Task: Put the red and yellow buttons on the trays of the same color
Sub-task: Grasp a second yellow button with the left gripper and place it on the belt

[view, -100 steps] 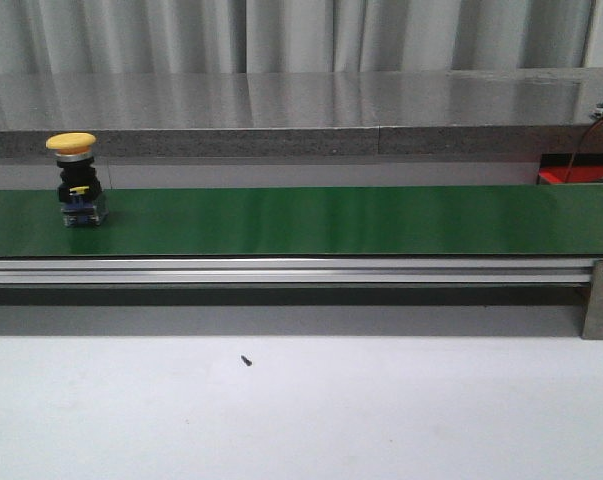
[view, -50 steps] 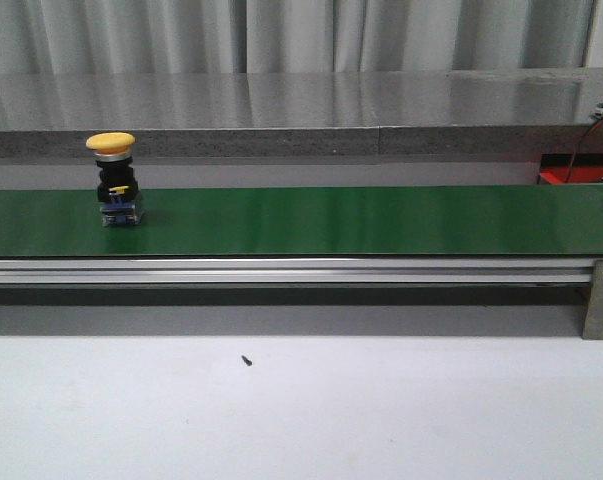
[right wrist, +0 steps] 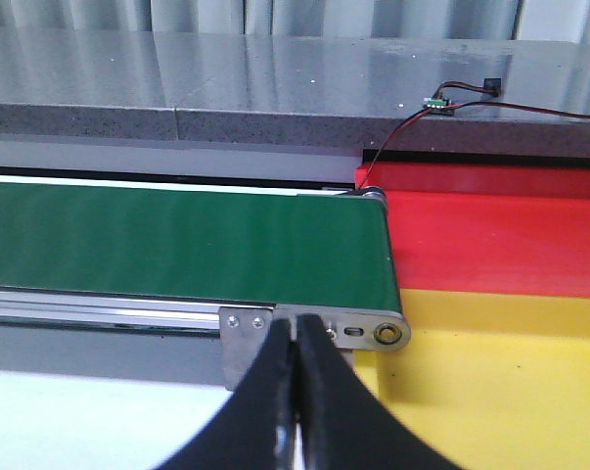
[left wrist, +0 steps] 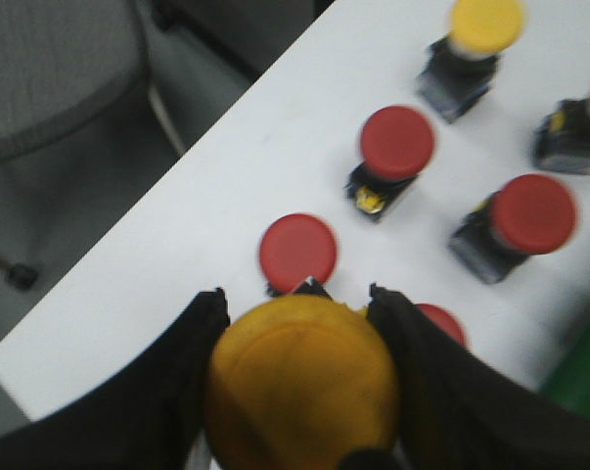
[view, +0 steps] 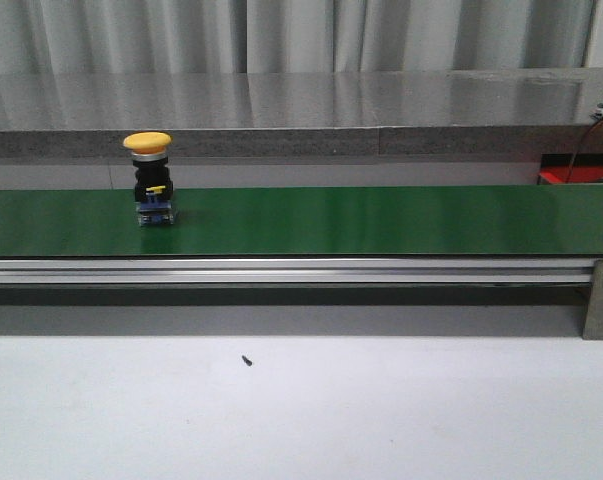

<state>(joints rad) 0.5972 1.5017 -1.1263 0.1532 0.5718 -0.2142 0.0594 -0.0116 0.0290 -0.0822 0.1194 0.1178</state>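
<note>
A yellow button (view: pixel 148 180) with a black body stands upright on the green belt (view: pixel 381 220), left of its middle. My left gripper (left wrist: pixel 296 299) is shut on another yellow button (left wrist: pixel 304 382), held above a white table. Below it lie several red buttons (left wrist: pixel 397 142) and two loose yellow buttons (left wrist: pixel 483 24). My right gripper (right wrist: pixel 296 328) is shut with nothing in it, just before the belt's end bracket (right wrist: pixel 246 338). Beyond that end lie the red tray (right wrist: pixel 500 230) and the yellow tray (right wrist: pixel 510 382). Only a red corner of the tray (view: pixel 579 177) shows in the front view.
A grey stone ledge (view: pixel 301 110) runs behind the belt, with a thin wire and a small green board (right wrist: pixel 436 101) on it. An aluminium rail (view: pixel 281 270) edges the belt's near side. A dark speck (view: pixel 246 360) lies on the white table. A grey chair (left wrist: pixel 50 78) stands beside the button table.
The yellow button on the belt has travelled to the right, from near the left edge toward the middle. Nothing else in the front view moved.
</note>
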